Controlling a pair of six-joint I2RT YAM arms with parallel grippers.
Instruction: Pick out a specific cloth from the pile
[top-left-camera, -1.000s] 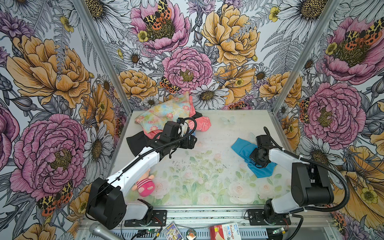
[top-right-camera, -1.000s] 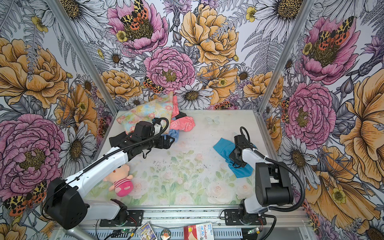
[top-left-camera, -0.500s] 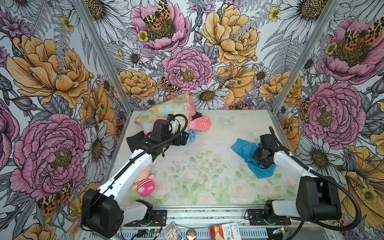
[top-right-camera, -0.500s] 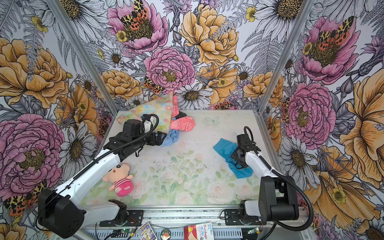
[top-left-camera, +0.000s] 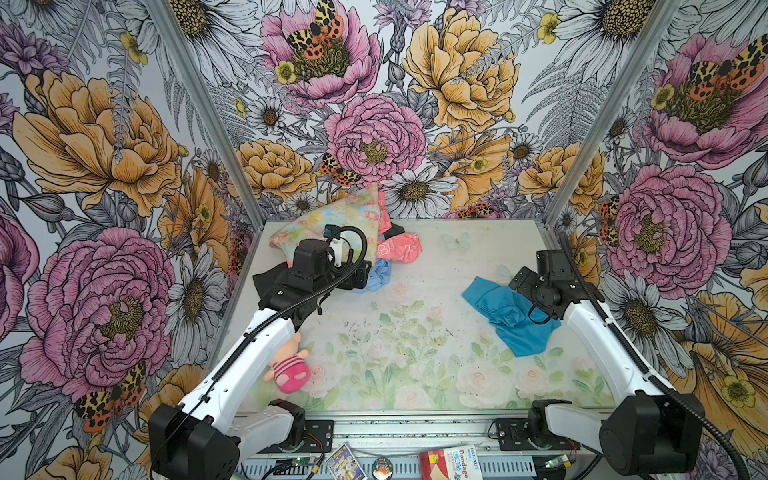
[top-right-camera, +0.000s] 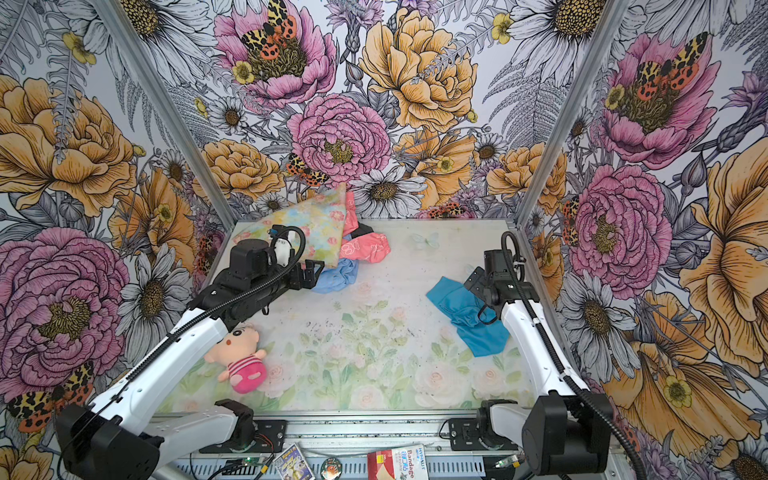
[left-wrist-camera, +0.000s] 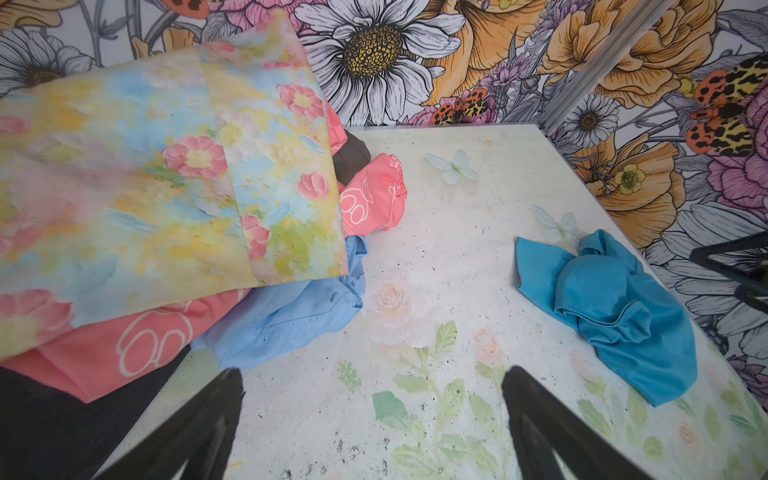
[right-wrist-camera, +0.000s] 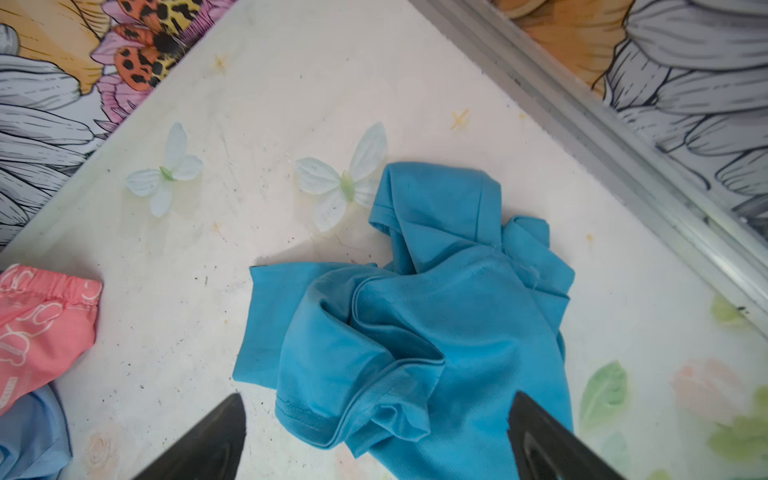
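- In both top views the right gripper (top-left-camera: 518, 286) has let go. A second ago it was pinched down on the cloth (top-left-camera: 509, 318); now its jaws stand wide and it hangs just over the cloth's upper right edge
- The cloth lies crumpled on the table (top-left-camera: 415, 374) at the right of the frame, well apart from the pile (top-left-camera: 332, 226) at the upper left. I'd say the picking-out is done, bar the arm pulling clear
- The left gripper (top-left-camera: 362, 272) has drawn back a little, to the pile's near edge
- Left wrist view: its fingers (left-wrist-camera: 199, 428) are spread over bare table and hold nothing. The pile is close by, and the cloth (left-wrist-camera: 615, 303) lies far across
- Right wrist view: both fingers (right-wrist-camera: 208, 436) stand apart, with the cloth (right-wrist-camera: 415, 311) loose beneath them, not pinched
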